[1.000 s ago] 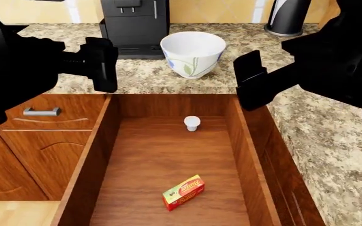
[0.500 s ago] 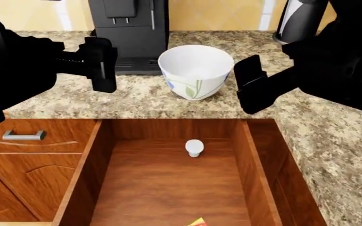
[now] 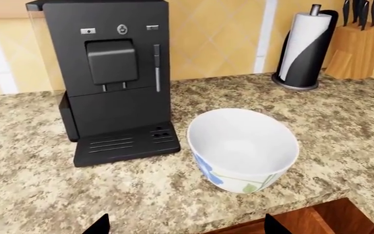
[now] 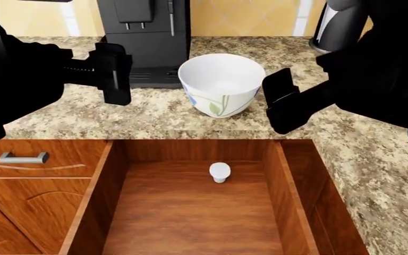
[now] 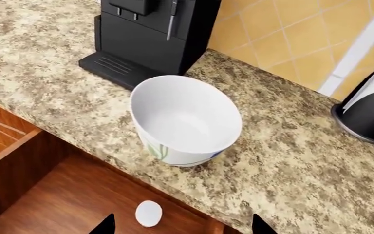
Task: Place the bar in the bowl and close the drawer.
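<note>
The white bowl (image 4: 220,82) with its blue flower and green leaves stands empty on the granite counter, just behind the open drawer (image 4: 99,202). The bar is out of view in every frame. My left gripper (image 4: 116,73) hovers open over the counter to the bowl's left, nothing between its tips (image 3: 183,229). Over the drawer's back right corner, to the right of the bowl, my right gripper (image 4: 282,102) is open and empty (image 5: 182,228). The bowl also shows in the left wrist view (image 3: 242,146) and the right wrist view (image 5: 183,119).
A small white cap-like piece (image 4: 220,171) stands on the drawer floor near its back wall. A black coffee machine (image 4: 144,37) stands behind the bowl on the left, a paper towel holder (image 3: 302,48) and knife block (image 3: 356,46) at the back right. A closed drawer with a metal handle (image 4: 23,157) is at the left.
The head view has shifted up toward the counter, and the bar has dropped out of its lower edge. Both grippers stay open and keep their places in the view.
</note>
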Robot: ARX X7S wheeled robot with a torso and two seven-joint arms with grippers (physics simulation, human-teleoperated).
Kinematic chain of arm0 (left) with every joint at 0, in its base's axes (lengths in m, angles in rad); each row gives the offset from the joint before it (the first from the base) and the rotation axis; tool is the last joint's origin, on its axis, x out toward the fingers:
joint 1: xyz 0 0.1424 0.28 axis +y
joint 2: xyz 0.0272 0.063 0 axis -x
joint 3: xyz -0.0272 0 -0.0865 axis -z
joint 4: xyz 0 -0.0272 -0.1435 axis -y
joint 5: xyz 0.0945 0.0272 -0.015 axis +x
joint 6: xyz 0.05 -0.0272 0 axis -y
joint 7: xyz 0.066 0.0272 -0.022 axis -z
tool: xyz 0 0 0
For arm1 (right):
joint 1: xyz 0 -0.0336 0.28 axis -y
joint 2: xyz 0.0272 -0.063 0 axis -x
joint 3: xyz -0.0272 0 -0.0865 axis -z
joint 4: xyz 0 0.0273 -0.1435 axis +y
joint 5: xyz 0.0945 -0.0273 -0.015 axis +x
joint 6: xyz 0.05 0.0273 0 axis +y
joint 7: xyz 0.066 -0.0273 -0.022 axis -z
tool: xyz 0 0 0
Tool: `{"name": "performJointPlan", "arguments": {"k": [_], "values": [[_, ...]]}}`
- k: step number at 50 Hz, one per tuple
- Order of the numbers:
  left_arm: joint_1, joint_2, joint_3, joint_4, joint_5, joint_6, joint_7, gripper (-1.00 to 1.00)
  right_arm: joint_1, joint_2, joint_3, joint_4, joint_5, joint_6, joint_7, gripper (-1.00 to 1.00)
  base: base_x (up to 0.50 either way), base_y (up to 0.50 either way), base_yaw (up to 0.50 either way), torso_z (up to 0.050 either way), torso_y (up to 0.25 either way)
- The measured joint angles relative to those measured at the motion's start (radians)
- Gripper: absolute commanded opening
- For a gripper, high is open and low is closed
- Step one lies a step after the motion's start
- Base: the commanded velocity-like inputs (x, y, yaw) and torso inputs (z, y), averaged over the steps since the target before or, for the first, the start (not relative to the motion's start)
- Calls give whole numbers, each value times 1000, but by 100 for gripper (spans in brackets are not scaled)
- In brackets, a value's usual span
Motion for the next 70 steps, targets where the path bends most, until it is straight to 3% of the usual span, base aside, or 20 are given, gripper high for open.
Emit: {"name": "performJointPlan", "arguments": {"k": [14,28,38,53,61,70], "values": [[-10,-14,13,-7,-16,6,-3,100,118,-63,-94,105,22,144,-112,100,0,0,0,0,0],[-13,-22,21,-27,-48,4,26,100,237,-146,-217,157,-237,224,-580,100,0,0,0,0,0],[-11,-27,29,-38,-55,-1,45,100,262,-196,-274,97,-529,218,-976,100,0,0,0,0,0],[-8,-34,37,-45,-42,-11,68,100,264,-226,-355,-50,-786,152,-1418,100,0,0,0,0,0],[-6,-37,42,-45,-38,-14,78,100,245,-231,-384,-99,-827,121,-1552,100,0,0,0,0,0],[-6,-40,48,-44,-41,-13,83,100,212,-236,-409,-134,-834,101,-1593,100,0,0,0,0,0]]}}
